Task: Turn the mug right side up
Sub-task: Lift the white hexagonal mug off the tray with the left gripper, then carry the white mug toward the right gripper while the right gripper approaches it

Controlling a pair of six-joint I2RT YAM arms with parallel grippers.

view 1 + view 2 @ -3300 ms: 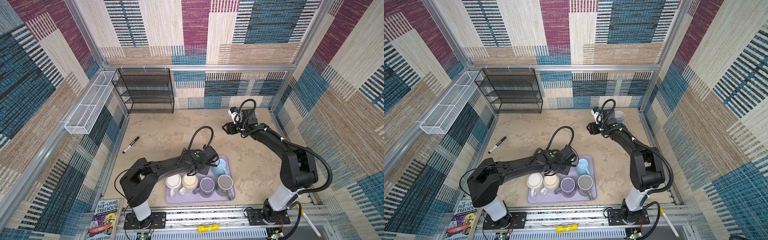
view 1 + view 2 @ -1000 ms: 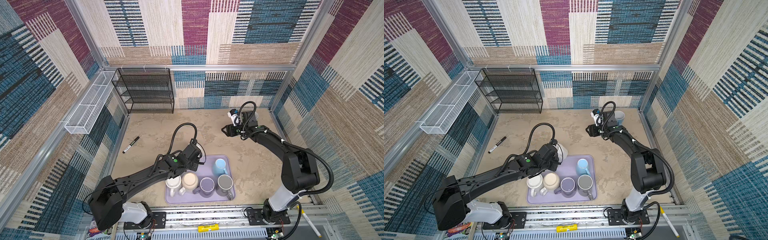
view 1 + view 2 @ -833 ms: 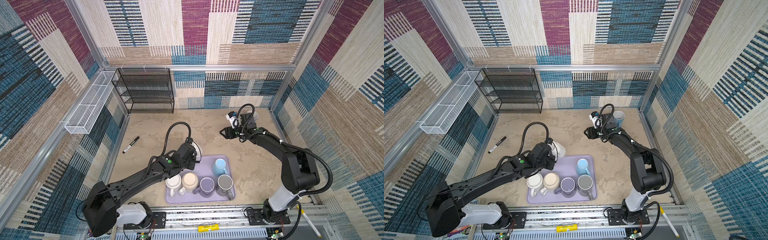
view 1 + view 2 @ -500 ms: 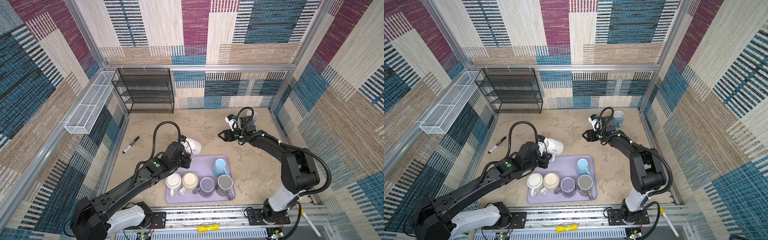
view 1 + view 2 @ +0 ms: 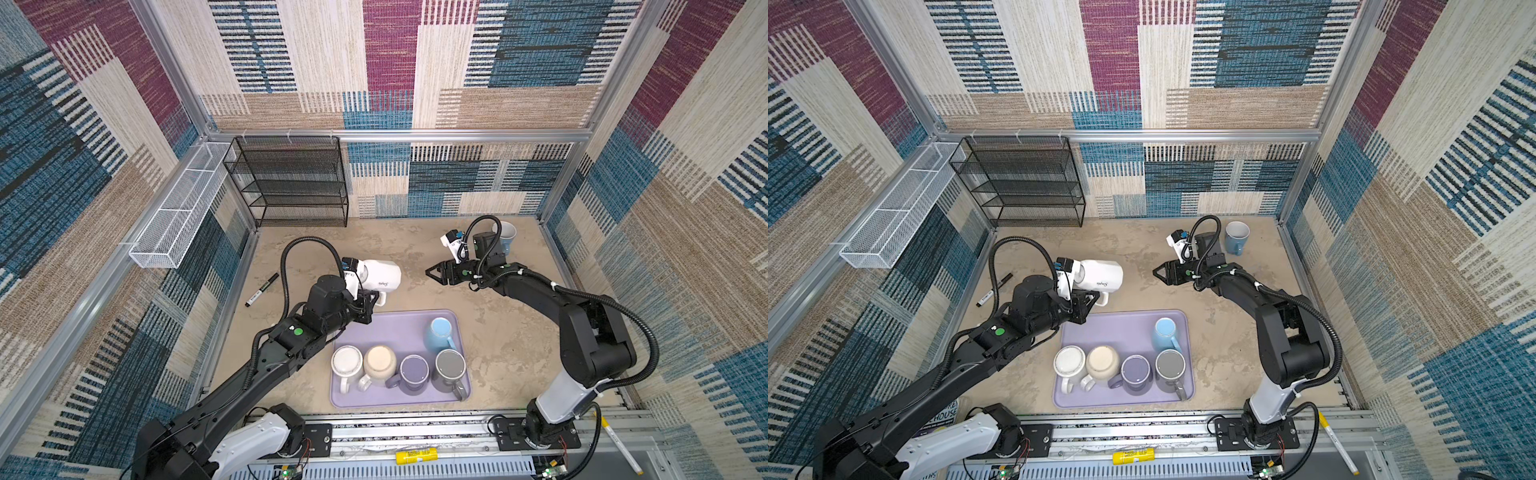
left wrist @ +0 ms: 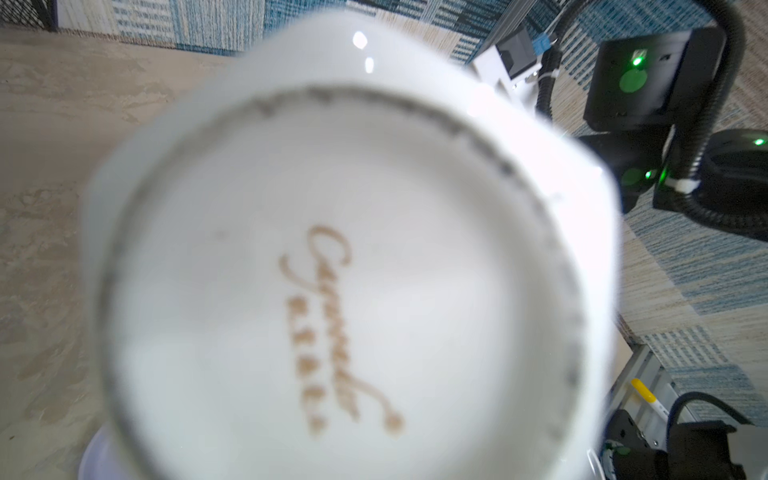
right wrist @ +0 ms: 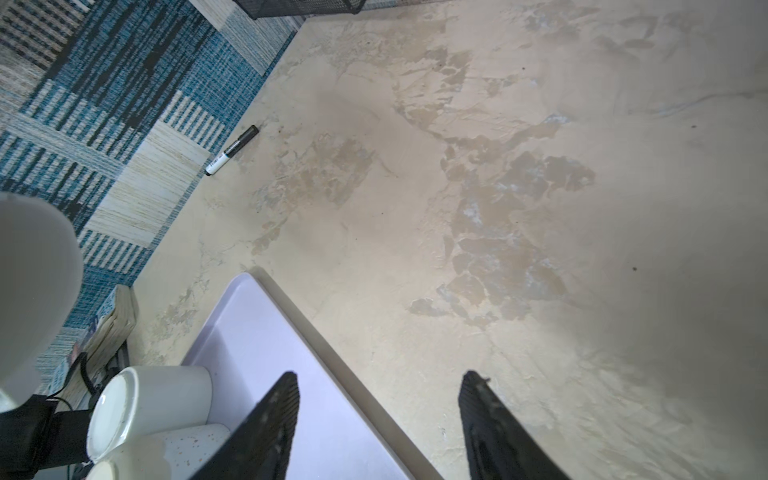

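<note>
The left gripper (image 5: 371, 300), closed on the handle of the mug (image 5: 381, 279), has lifted it off the tray (image 5: 395, 330) and carried it left and far. The mug now hangs on its side just past the tray's far left corner. The right gripper (image 5: 432, 274), open and empty, has edged toward it. The flip looks about half done.

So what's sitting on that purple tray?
A white mug, cream mug, purple mug and grey mug in a near row, and a light blue mug behind. The left claw covers the far left corner of the tray; whatever lies under the mugs is hidden.
</note>
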